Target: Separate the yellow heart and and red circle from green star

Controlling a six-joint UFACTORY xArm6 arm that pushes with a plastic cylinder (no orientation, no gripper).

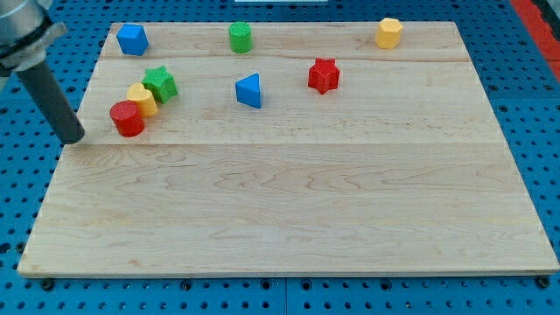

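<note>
My tip [75, 138] sits at the left edge of the wooden board [289, 219], just left of the red circle [127, 118] with a small gap between them; not touching. I carry no gripper, only the dark rod, so there is nothing to spread or pinch.

Cluster at far left: the red circle is nearest, the yellow heart [142, 99] touches it on its far-right side, and the green star [160, 83] touches the heart, farther and to the right again. The three form a diagonal chain.

Others, well apart from the cluster: blue cube [132, 38] at far left, green cylinder [240, 37] far centre, blue triangle [249, 90] mid-board, red star [323, 75] right of it, yellow hexagon [389, 32] far right.
</note>
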